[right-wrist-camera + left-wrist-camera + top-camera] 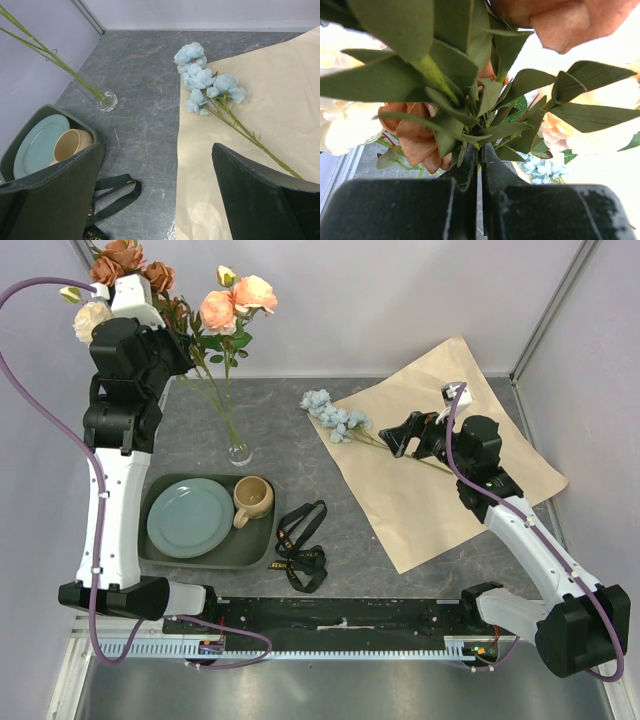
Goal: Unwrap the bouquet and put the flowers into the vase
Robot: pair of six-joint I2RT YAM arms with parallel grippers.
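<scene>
Top external view: the paper [450,460] lies opened flat at right. My left gripper [178,340] is clamped on the flowers [225,310] just below the blooms, so their stems stand steady in the vase [238,445]. My right gripper [405,435] hangs wide open over the blue sprig [335,415] on the paper, likely my next pick.
</scene>
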